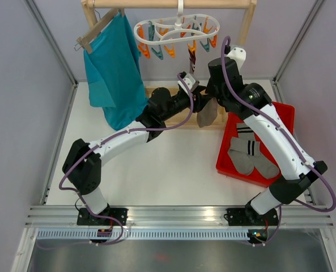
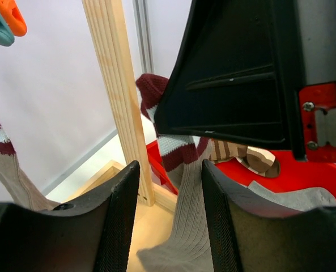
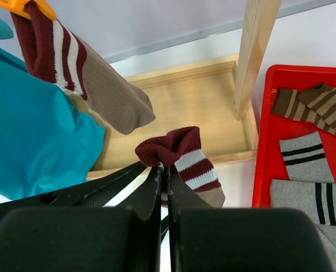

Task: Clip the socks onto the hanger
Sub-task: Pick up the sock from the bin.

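My right gripper point(image 3: 164, 169) is shut on the maroon, white-striped cuff of a taupe sock point(image 3: 186, 154), which hangs limp from it point(image 1: 206, 115). My left gripper point(image 2: 169, 170) is open, its fingers on either side of that sock's hanging leg point(image 2: 193, 215), the leg close to the right-hand finger. In the top view both grippers meet below the white ring hanger point(image 1: 176, 31) with orange and teal clips. A second taupe sock with a maroon cuff point(image 3: 71, 68) hangs from an orange clip point(image 3: 29, 5).
A red tray point(image 1: 224, 148) at the right holds several grey and brown striped socks point(image 1: 250, 153). A teal shirt point(image 1: 114, 68) hangs on a wooden hanger at the left. The wooden rack's post point(image 2: 119, 96) and base board point(image 3: 184, 102) stand just behind the grippers.
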